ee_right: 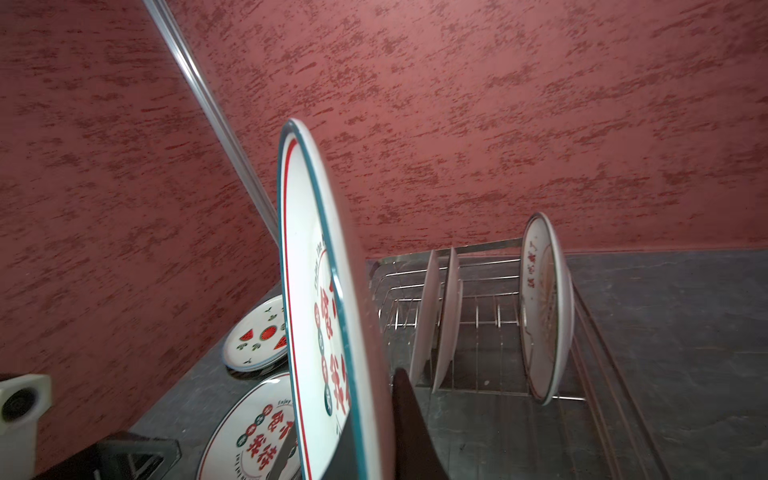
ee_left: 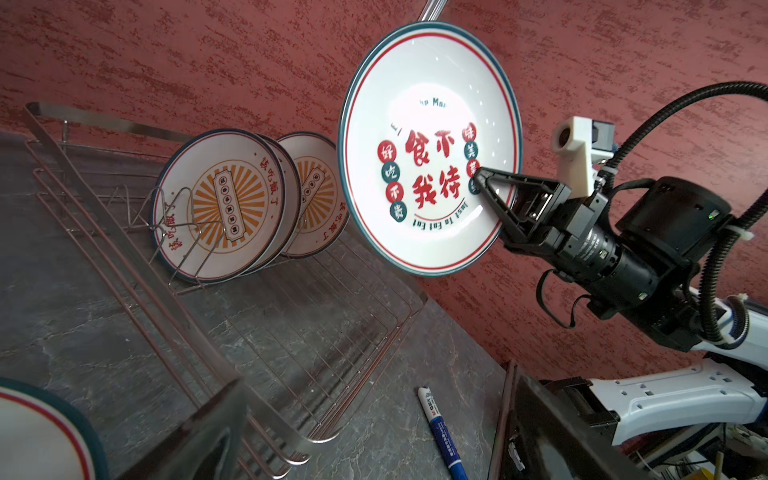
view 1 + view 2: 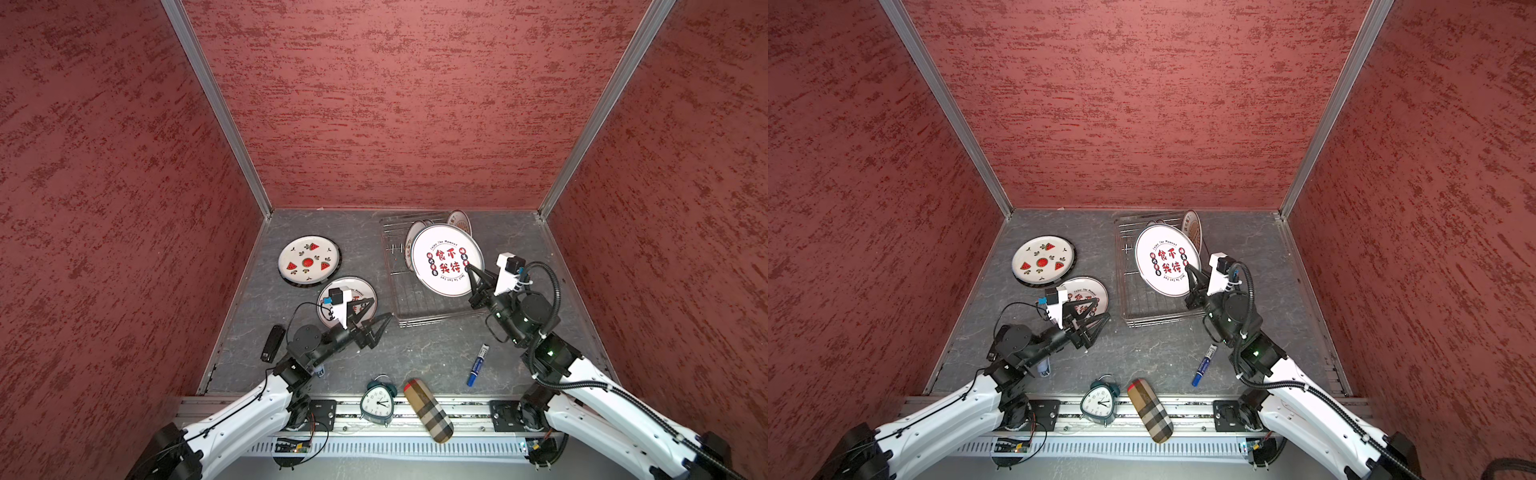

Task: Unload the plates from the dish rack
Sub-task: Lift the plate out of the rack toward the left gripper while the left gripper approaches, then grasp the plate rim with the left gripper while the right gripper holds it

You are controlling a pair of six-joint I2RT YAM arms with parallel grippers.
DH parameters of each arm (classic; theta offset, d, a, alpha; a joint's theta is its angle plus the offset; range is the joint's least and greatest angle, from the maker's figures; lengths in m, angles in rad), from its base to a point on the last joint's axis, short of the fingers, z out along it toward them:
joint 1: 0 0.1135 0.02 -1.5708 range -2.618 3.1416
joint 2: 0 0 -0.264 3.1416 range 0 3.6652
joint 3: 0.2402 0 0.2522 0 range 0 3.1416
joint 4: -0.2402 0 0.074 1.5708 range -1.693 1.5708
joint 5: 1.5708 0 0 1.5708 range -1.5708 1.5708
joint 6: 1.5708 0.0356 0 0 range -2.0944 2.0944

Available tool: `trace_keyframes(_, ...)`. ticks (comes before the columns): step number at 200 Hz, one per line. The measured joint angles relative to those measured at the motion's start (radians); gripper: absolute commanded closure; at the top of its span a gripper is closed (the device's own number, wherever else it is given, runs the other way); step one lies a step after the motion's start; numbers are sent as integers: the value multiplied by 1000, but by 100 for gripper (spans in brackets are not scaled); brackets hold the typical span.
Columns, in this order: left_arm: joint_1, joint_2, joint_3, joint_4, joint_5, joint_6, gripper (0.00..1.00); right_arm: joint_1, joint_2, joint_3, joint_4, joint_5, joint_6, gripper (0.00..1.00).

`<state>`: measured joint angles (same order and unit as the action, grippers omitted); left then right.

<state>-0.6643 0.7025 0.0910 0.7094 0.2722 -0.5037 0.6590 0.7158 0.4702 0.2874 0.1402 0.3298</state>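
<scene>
surface: grey tabletop (image 3: 415,357) | on it: dish rack (image 3: 436,309), stacked plates (image 3: 307,262), red-character plate (image 3: 368,293), blue marker (image 3: 478,365), black device (image 3: 272,343)

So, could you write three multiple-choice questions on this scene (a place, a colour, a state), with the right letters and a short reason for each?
1. Where is the watermelon plate relative to the dish rack?
A. Inside it
B. Lying flat, to its left in both top views
C. Held above it

2. What colour is the barrel of the marker?
A. Blue
B. Green
C. Yellow

3. How is the right pincer?
A. Open, empty
B. Not in view
C. Shut on the raised red-character plate

Answers: 1 B, it lies flat outside the rack; 2 A, the barrel shows blue; 3 C, it clamps the plate's rim above the rack.
</scene>
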Motion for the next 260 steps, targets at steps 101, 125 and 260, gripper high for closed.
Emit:
trace_keyframes(101, -21, 117, -6, 180, 43, -34, 1, 0, 62, -254, 458, -295, 225, 100)
trace_keyframes(125, -66, 128, 35, 151, 14, -20, 0, 0, 132, -253, 501, -310, 240, 100)
trace_keyframes(260, -105, 233, 95, 111, -109, -43, 79, 0, 216, -253, 609, -347, 258, 100)
